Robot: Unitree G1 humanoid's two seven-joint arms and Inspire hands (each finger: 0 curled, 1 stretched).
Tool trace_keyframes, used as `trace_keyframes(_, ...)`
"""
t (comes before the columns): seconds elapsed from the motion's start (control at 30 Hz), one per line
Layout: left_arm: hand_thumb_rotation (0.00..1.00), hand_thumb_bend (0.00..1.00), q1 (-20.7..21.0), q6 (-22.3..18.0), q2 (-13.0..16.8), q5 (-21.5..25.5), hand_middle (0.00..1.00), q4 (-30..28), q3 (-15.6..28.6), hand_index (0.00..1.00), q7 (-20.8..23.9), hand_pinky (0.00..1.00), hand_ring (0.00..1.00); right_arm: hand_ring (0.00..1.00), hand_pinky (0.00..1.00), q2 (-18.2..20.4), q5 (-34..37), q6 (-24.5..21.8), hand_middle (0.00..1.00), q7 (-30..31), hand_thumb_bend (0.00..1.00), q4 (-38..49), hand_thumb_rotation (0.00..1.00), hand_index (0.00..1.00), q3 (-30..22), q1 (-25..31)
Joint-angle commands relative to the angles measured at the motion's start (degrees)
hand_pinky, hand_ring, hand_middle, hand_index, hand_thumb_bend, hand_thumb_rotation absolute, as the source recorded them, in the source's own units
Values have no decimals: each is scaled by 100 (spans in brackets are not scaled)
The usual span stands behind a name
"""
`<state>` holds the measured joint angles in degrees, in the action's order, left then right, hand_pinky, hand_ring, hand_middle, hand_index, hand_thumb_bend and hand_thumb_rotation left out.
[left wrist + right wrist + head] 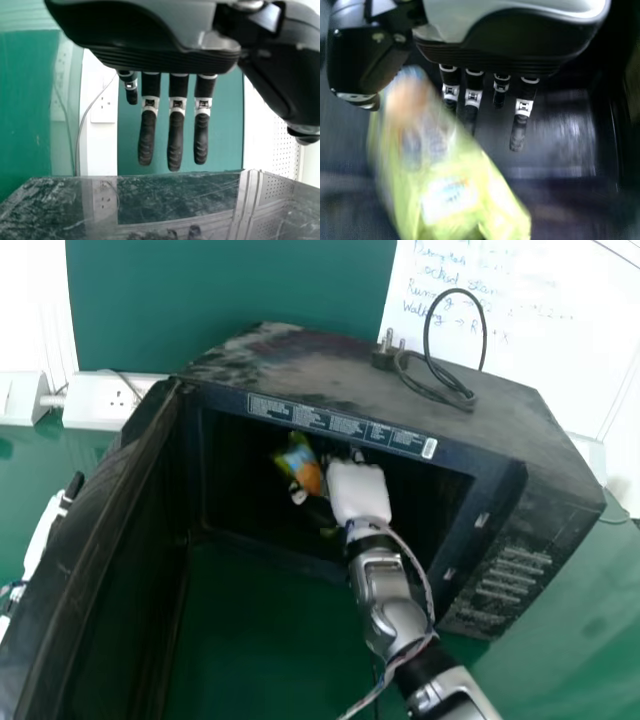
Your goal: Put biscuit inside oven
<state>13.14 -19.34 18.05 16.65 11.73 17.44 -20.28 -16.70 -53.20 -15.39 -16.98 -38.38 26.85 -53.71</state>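
Note:
My right hand [358, 492] is inside the black oven [480, 465], whose door stands wide. The colourful biscuit packet [303, 472] is beside that hand, on its left, within the oven cavity. In the right wrist view the blurred yellow-green packet [452, 192] lies by the thumb and partly covers some fingers of my right hand [519, 131]. Those fingers are extended, not curled round the packet. Left of the oven door, my left hand [42, 535] is partly hidden by it; in the left wrist view this hand [175, 137] has straight fingers.
The oven door [85, 570] juts toward the robot on the left. A power cable with its plug [388, 357] lies on the oven top. Wall sockets [105, 400] are at the left, and a whiteboard [540, 330] stands behind.

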Motion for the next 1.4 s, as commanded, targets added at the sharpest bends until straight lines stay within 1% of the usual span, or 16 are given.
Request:
trace_keyframes(0.0,7,51,7,-105,12,70,43,63,59,48,-36,30,38,72,65,-60,47,-196,76,246,78,338,49,82,-45,290)
trace_keyframes(0.17,7,51,4,-124,8,74,43,29,52,48,-48,30,38,81,73,-54,-12,-663,86,640,80,1076,60,83,-84,612)
trace_keyframes(0.23,7,51,1,-86,-1,103,43,8,53,48,-44,30,38,84,76,-61,-48,-830,88,802,81,1398,65,84,-86,749)
trace_keyframes(0.33,7,51,8,-106,5,85,43,22,47,48,-38,30,38,86,81,-71,-91,-1022,90,961,82,1876,69,85,-104,977)
trace_keyframes(0.53,7,51,28,-141,13,68,43,62,37,48,-54,30,38,88,84,-111,-255,-1386,91,1369,85,2934,75,88,-129,1535)
trace_keyframes(0.73,7,51,21,-106,5,68,43,21,38,48,-17,30,38,89,85,-156,-565,-1718,92,1997,85,4100,79,90,-143,2199)
trace_keyframes(0.87,7,51,42,-166,9,95,42,81,50,48,-65,30,37,88,82,-178,-881,-1840,91,2337,83,4841,74,90,-171,2611)
trace_keyframes(0.93,7,51,48,-169,15,77,42,102,54,48,-56,30,37,88,82,-201,-1053,-1872,91,2582,81,5209,73,90,-196,2768)
trace_keyframes(1.07,7,51,73,-188,25,47,42,160,55,48,-40,30,38,88,84,-312,-1413,-1874,90,3346,78,5954,75,91,-283,2998)
trace_keyframes(1.17,7,51,103,-213,18,88,42,224,60,48,-77,30,38,87,84,-403,-1561,-1845,89,4130,78,6549,70,91,-450,3095)
trace_keyframes(1.27,7,52,111,-217,14,70,42,253,61,48,-54,30,38,87,83,-571,-1724,-1829,89,5317,80,7171,66,90,-681,3032)
trace_keyframes(1.37,7,52,120,-235,17,48,42,285,63,48,-40,30,38,84,80,-924,-1763,-1736,86,6835,83,7893,65,88,-1023,2813)
